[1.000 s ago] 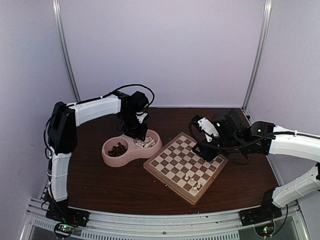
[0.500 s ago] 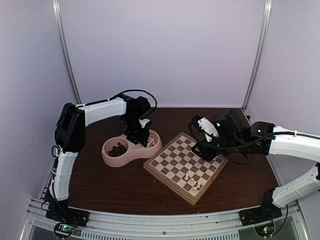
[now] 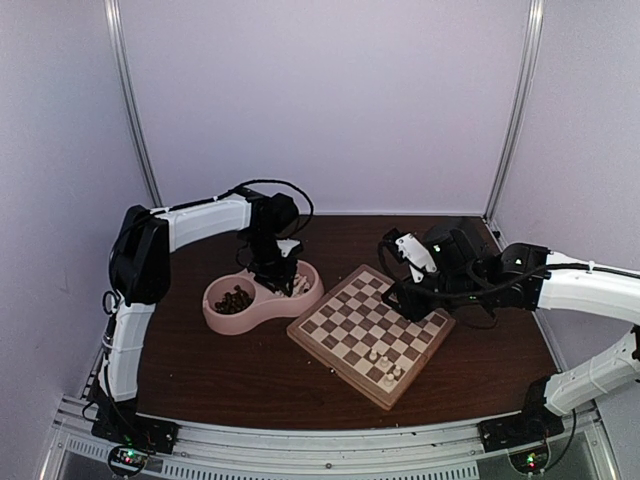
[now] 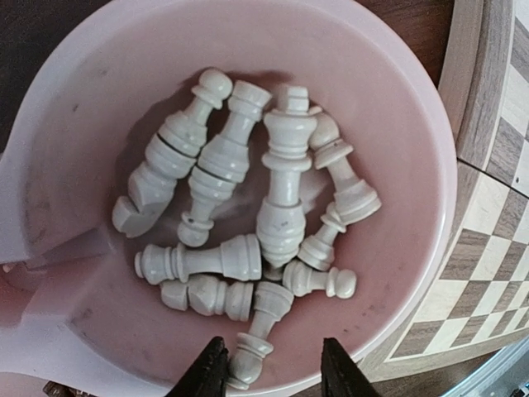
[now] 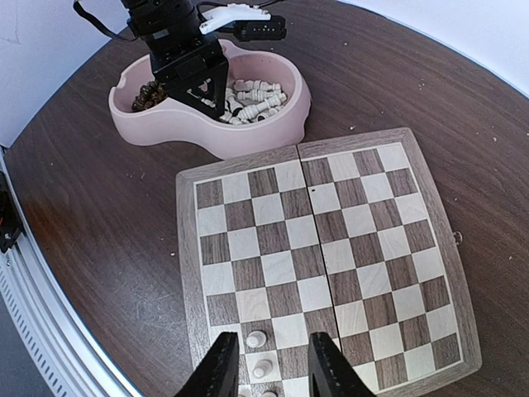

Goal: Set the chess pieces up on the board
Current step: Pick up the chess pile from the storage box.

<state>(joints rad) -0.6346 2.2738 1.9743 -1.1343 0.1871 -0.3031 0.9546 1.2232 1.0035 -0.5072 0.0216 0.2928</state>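
The left gripper [image 4: 269, 364] has come down into the white-piece bowl of the pink dish [image 4: 74, 99] over the past second; the right arm has not shifted. The left jaws stand moderately open and grip nothing. The chess pieces [image 4: 285, 190] lie heaped just ahead of them. The nearest piece [image 4: 254, 343] lies in the gap between the tips, its long axis running nearly along the fingers rather than across. Judgement: this arm is much the nearer to the heap. The right gripper [image 5: 264, 364] hangs open and empty over the board [image 5: 273, 265], with placed pieces [image 5: 256, 339] standing well below its tips.
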